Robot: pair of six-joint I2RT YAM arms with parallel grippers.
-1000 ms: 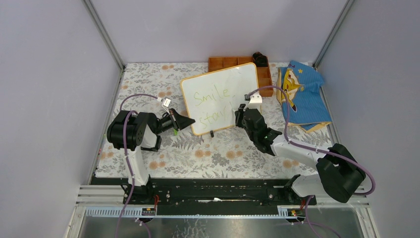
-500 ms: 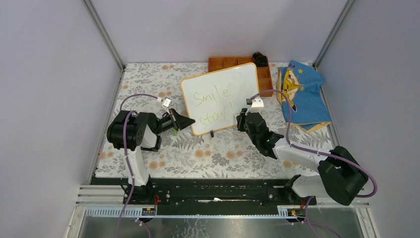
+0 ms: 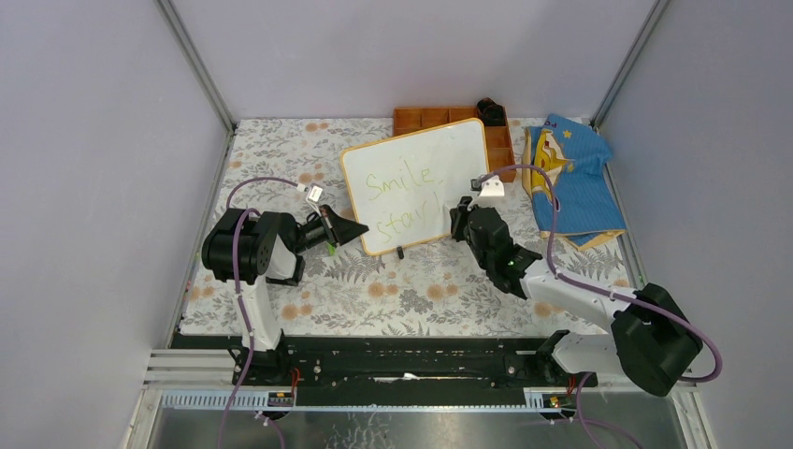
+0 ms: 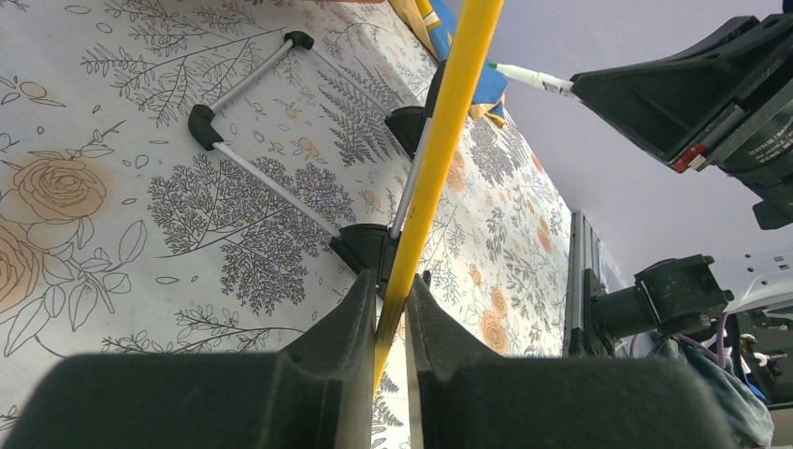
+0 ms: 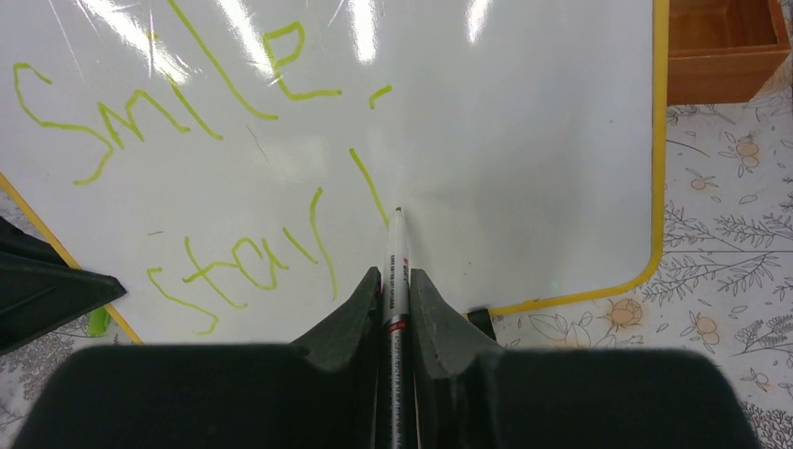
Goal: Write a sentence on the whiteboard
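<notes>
Whiteboard stood between the grippers, its left edge pinched by the left gripper. The right gripper clamped a marker, tip aimed lengthwise at bare surface just right of "stay" in the sentence.

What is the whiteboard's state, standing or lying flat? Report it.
Standing, tilted back: the whiteboard rests on its black feet with a wire stand behind it, and the left gripper clamps its edge.
</notes>
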